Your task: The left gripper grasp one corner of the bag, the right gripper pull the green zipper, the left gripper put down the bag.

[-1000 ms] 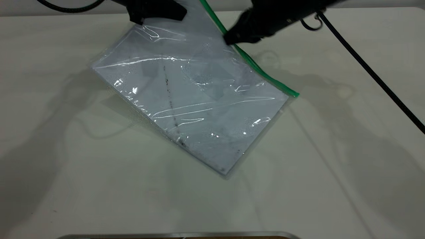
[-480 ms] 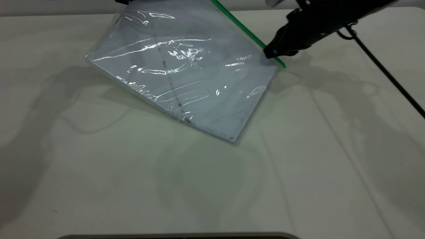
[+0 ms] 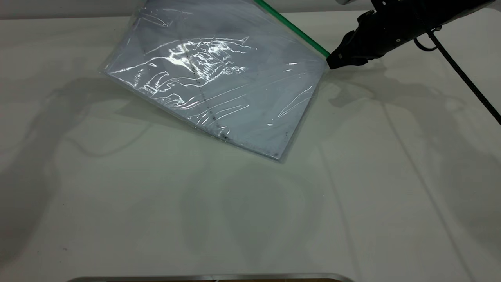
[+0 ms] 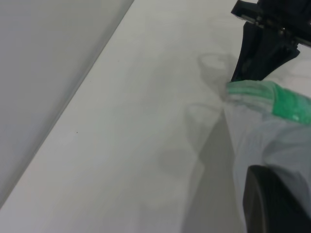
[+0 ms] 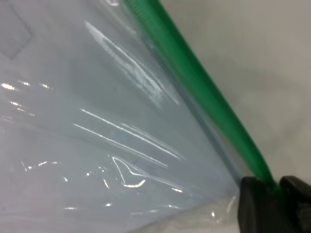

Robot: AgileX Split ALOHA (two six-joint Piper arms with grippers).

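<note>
The bag (image 3: pixel 227 82) is a clear pouch with white paper inside and a dark smudge line. It hangs tilted, its upper part out of the exterior view and its lower corner near the table (image 3: pixel 117 203). The green zipper (image 3: pixel 293 29) runs along its upper right edge. My right gripper (image 3: pixel 332 62) is shut on the zipper's lower end, the green strip (image 5: pixel 209 92) pinched in my right gripper (image 5: pixel 273 194). My left gripper is above the exterior view. One dark finger (image 4: pixel 274 204) holds the bag's corner beside the green end (image 4: pixel 289 103).
A black cable (image 3: pixel 465 78) trails from the right arm across the table's right side. A metal-edged object (image 3: pixel 211 277) lies at the table's front edge. A grey wall (image 4: pixel 39 73) borders the table in the left wrist view.
My right gripper has slid down the green zipper to its far right end. The bag has been lifted and tilted up, its lower corner rising and its top leaving the view.
</note>
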